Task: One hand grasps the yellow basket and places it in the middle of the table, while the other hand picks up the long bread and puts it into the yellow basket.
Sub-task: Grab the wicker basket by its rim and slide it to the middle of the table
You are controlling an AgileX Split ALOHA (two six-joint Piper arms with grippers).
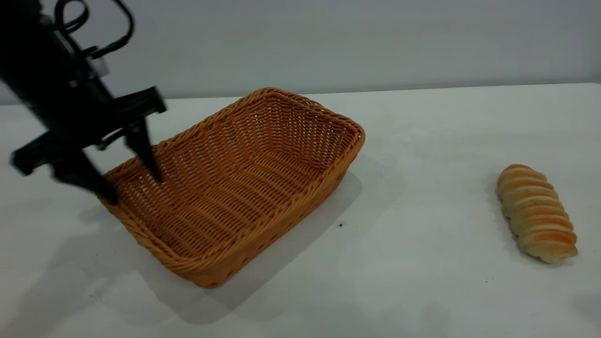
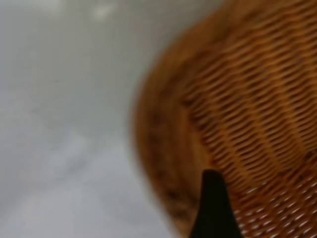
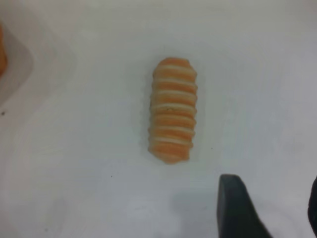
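The yellow basket (image 1: 291, 220) stands on the white table (image 1: 422, 291), left of centre, and is empty. My left gripper (image 1: 135, 190) is open and straddles the basket's left rim, one finger inside the basket and one outside. In the left wrist view one dark finger (image 2: 213, 210) shows over the woven basket (image 2: 252, 99). The long bread (image 1: 535, 213) lies on the table at the right, apart from the basket. In the right wrist view the bread (image 3: 172, 111) lies flat, and my open, empty right gripper (image 3: 272, 203) hovers beside one end of it. The right gripper is out of the exterior view.
A small dark speck (image 1: 341, 225) lies on the table beside the basket. A corner of the basket (image 3: 2, 52) shows at the edge of the right wrist view. A plain grey wall (image 1: 375, 42) runs behind the table's far edge.
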